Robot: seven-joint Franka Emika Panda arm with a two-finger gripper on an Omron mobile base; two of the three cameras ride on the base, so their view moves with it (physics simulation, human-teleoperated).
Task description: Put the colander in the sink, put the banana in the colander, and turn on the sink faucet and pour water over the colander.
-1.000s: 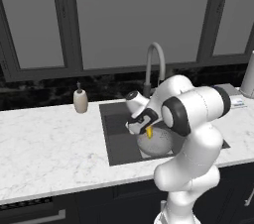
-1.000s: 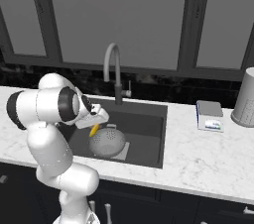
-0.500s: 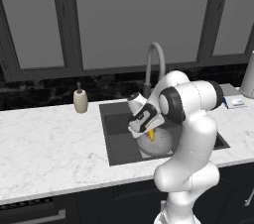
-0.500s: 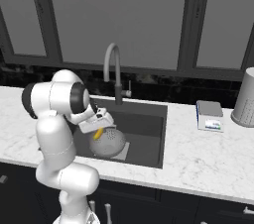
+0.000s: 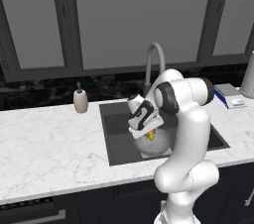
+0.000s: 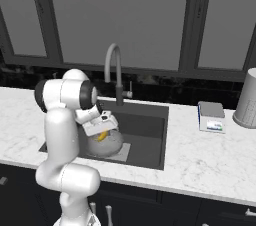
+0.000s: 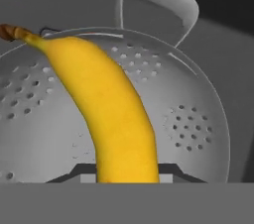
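Note:
The silver-grey colander (image 5: 159, 144) (image 6: 111, 144) stands in the dark sink (image 5: 115, 122) (image 6: 152, 131), on the lighter square at its bottom. My gripper (image 5: 147, 127) (image 6: 104, 128) hangs just above the colander's bowl and is shut on the yellow banana (image 5: 150, 134) (image 6: 102, 136). In the hand view the banana (image 7: 117, 114) rises from between the finger tips across the perforated colander (image 7: 198, 114), its dark stem to the upper left, with one loop handle (image 7: 158, 6) beyond. The gooseneck sink faucet (image 5: 154, 57) (image 6: 114, 66) stands behind the basin; no water is seen.
A beige soap dispenser (image 5: 80, 100) stands on the white marble counter left of the sink. On the right are a small scale (image 6: 211, 118) (image 5: 229, 94) and a grey canister (image 6: 246, 105). Dark windows line the wall behind.
The arm's elbow has swung up and back, and the hand with the banana has sunk a little toward the colander's bowl. The colander has moved a little to the left.

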